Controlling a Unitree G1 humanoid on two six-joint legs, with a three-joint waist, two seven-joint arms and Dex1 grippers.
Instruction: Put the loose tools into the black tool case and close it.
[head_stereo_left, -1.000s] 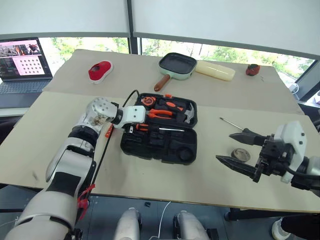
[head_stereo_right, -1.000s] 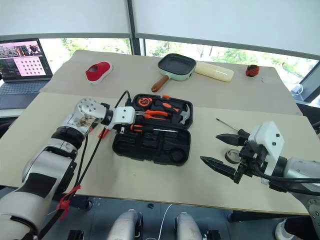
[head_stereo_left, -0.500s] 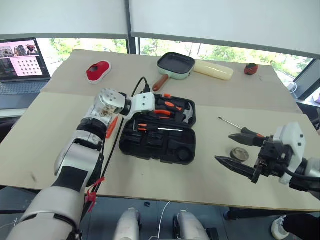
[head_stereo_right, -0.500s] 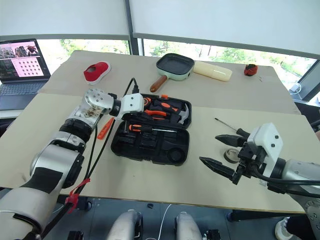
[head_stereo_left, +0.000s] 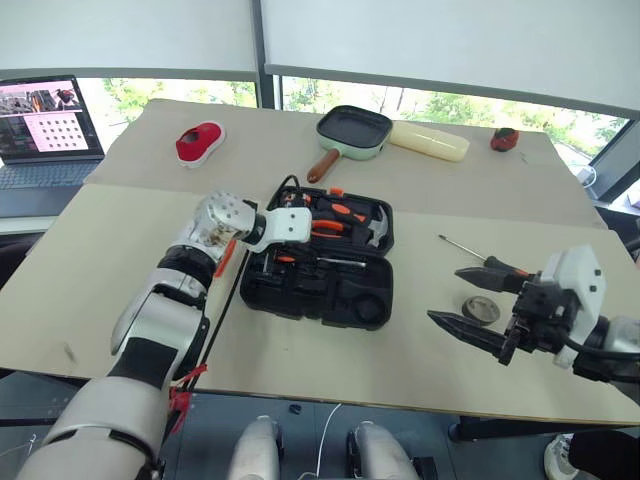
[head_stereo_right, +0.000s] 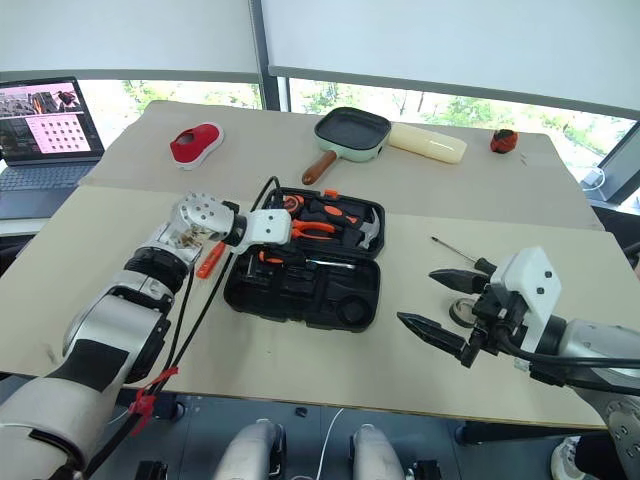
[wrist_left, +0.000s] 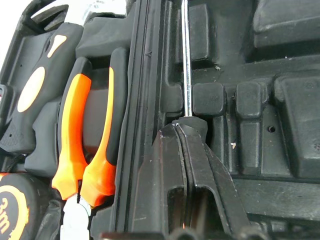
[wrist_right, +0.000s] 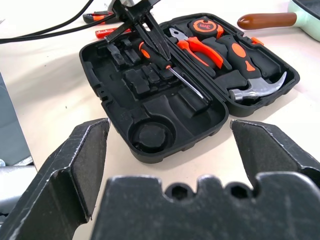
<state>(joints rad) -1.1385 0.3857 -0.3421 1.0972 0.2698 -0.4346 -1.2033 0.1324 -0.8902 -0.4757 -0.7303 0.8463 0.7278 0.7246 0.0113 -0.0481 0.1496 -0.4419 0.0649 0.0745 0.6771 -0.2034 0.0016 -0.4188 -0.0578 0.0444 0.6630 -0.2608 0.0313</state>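
Where it lies: while the lid stays flat open, the black tool case (head_stereo_left: 320, 265) sits mid-surface (head_stereo_left: 90, 260), moulded slots facing up.
Left pincer (wrist_right: 155, 47): fingers pressed together with no gap, tips down in the near half of the case on the handle of an orange-and-black screwdriver (wrist_right: 170, 67); whether it grips the handle or only presses it, I cannot tell.
Screwdriver: lies along the hinge ridge, its steel shaft (wrist_left: 186, 60) running away from the fingertips.
Far half of case: orange-handled pliers (head_stereo_left: 330, 227), steel-headed hammer (head_stereo_left: 375, 228) and a tape measure (wrist_right: 202, 25) seated in their slots.
Right pincer (head_stereo_left: 478, 307): jaws spread wide, nothing between them, hanging above the surface well right of the case.
Loose tools right: a dark grey tape roll (head_stereo_left: 481, 309) just behind the right fingers, a second screwdriver (head_stereo_left: 478, 257) beyond it.
Loose tool left: an orange piece (head_stereo_right: 210, 260) beside the case, partly covered by the left arm and its black cable (head_stereo_right: 195, 300).
Surroundings: green square pan (head_stereo_left: 353, 135), pale oblong block (head_stereo_left: 430, 141), red-and-white object (head_stereo_left: 200, 143), small red thing (head_stereo_left: 504, 140), laptop (head_stereo_left: 45, 130).
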